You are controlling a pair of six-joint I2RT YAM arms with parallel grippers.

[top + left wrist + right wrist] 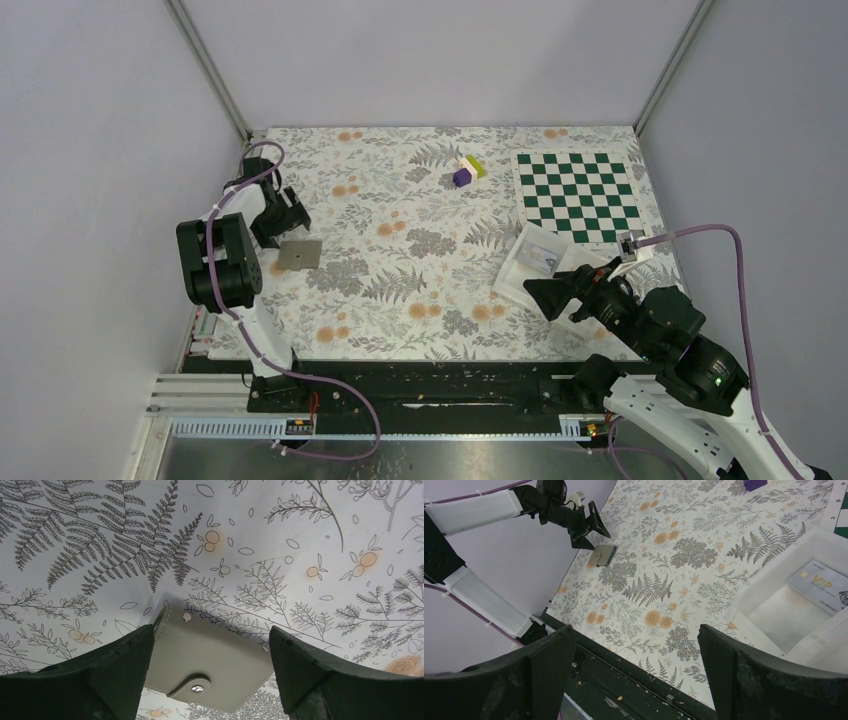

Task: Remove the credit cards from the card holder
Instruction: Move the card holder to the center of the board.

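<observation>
The card holder [299, 254] lies shut on the floral cloth at the left. It is grey, with its snap strap fastened [215, 660], and it also shows in the right wrist view [602, 555]. No card shows in it. My left gripper [291, 218] is open and hangs just above the holder, a finger on either side [210, 630]. My right gripper [545, 297] is open and empty [634, 630], high at the right, next to the white tray. A grey card with gold VIP lettering [819, 582] lies in that tray [545, 258].
A white divided plastic tray [510, 268] stands at the right [774, 575]. A green-and-white chessboard [575, 195] lies behind it. Small purple, yellow and white blocks [467, 170] sit at the back middle. A black rail runs along the table's near edge [634, 680].
</observation>
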